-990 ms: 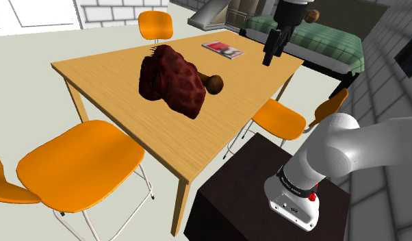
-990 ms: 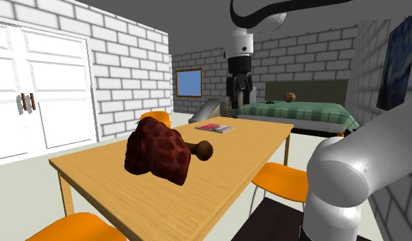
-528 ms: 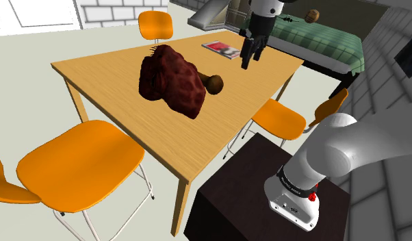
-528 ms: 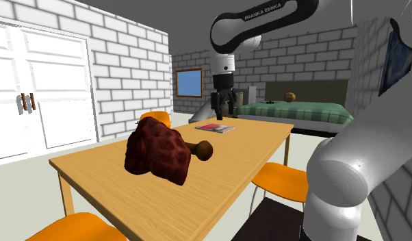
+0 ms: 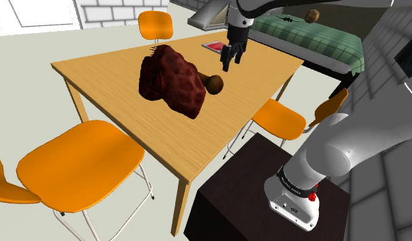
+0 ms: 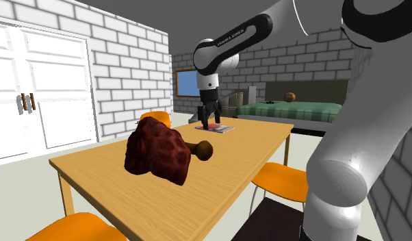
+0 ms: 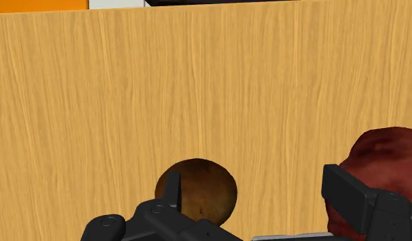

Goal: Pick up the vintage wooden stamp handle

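Shoulder view, nearest first: the dark box stand [image 5: 225,198] that carries me, then a rounded orange chair [image 5: 78,164] at the near edge of the long light-wood table [image 5: 109,75], with one more orange chair [image 5: 280,118] along the side by my stand. On the tabletop lies a lumpy dark-red mass [image 5: 172,79]. The brown wooden stamp handle with its round knob [image 5: 213,83] lies touching it on the shoulder view's right, and the lump hides the far end of the stem. Beyond the knob my black pincer [image 5: 228,61] hangs above the bare wood, pointing down, fingers spread and holding nothing. Through the wrist view the knob [image 7: 204,188] lies on the table just by one finger [image 7: 172,188], mostly in the gap between the two, and the red mass [image 7: 382,150] sits behind the other finger. Past my pincer lies a flat red-and-white magazine [image 5: 215,46], partly covered by my hand. Farther off stand another orange chair [image 5: 155,24] and a green-covered bed [image 5: 314,41].
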Tool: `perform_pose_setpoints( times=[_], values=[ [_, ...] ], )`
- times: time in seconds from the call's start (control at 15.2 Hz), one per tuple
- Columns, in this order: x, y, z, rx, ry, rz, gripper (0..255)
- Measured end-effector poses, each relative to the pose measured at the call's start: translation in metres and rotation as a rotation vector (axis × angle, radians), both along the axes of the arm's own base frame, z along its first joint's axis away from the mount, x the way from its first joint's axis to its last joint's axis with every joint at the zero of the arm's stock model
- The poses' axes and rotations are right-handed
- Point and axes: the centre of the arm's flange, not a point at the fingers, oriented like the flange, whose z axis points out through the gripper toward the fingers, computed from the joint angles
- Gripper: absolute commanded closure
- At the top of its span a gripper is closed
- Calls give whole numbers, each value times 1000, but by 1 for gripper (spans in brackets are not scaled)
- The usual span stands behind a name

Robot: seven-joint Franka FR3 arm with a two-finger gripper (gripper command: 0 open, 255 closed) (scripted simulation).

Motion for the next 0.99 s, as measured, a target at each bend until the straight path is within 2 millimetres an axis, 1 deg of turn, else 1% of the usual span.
perform_pose_setpoints(
  times=[0.07, 0.26, 0.46, 0.99],
  values=[
    [11, 3, -7, -1, 0, 1, 0],
    [47, -4, -30, -5, 3, 5, 0],
    [80, -13, -47, -8, 5, 8, 0],
    [169, -31, -103, -17, 9, 17, 0]
  ],
)
